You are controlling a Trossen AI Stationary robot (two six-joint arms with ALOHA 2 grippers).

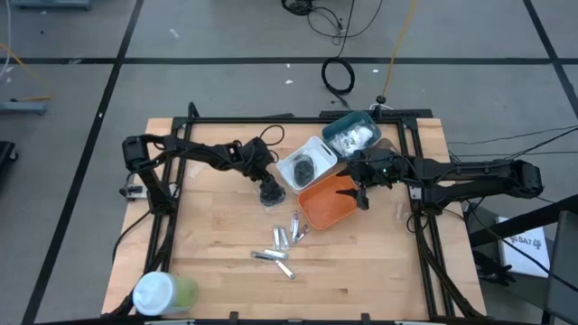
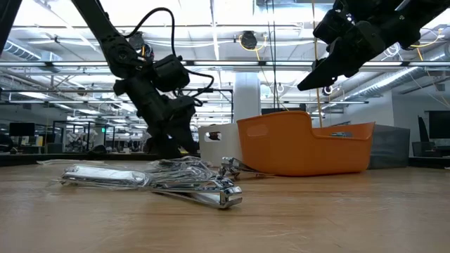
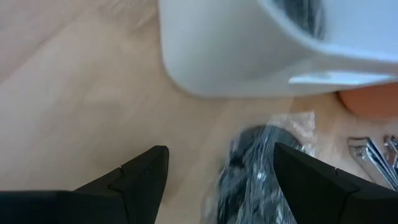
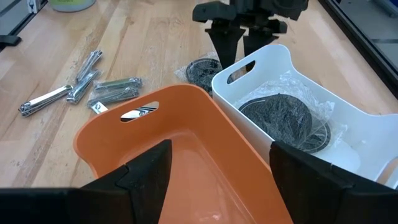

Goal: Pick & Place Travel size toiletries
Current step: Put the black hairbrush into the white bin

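My left gripper (image 1: 270, 193) hung w/ jaws spread over a dark round wrapped disc (image 4: 200, 72) on the wood table (image 1: 217, 262), beside the white bin (image 4: 323, 134). Right gripper (image 1: 363, 200) spread over smooth orange bin (image 1: 330, 206). Shiny metal pcs (image 1: 284, 242) lay near-centre.

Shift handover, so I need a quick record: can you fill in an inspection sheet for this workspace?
Surface: wooden table, bare in front.
Job's things: silver clippers loose mid-table; wrapped dark disc beside white bin; another disc inside it.
Clutter: orange bin empty; teal bin holds white packets; cylinder at front corner.
Grippers: left gripper open over the disc; right gripper open above orange bin.
Cables: black coil on floor.
Surroundings: desks and monitors seen nearby.
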